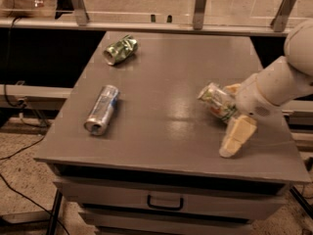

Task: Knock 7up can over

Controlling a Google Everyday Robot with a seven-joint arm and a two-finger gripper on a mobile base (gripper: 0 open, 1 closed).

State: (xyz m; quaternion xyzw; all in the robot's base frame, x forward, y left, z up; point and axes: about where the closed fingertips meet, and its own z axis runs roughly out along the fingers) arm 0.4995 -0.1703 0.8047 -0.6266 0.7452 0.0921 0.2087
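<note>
The 7up can [218, 101], silver-white with green print, lies on its side on the grey table [161, 131] at the right, its end pointing up-left. My gripper [234, 112] is at the can's right end, low over the table. One cream finger [237, 134] reaches down in front of the can and the other finger [232, 88] shows behind it. The fingers stand apart with the can's right end between them. The white arm [283, 80] comes in from the right edge.
A slim silver-and-blue can [102, 109] lies on its side at the table's left. A crushed green can [120, 49] lies at the back left. A rail with metal posts [198, 6] runs behind the table. A drawer handle [163, 202] is below the front edge.
</note>
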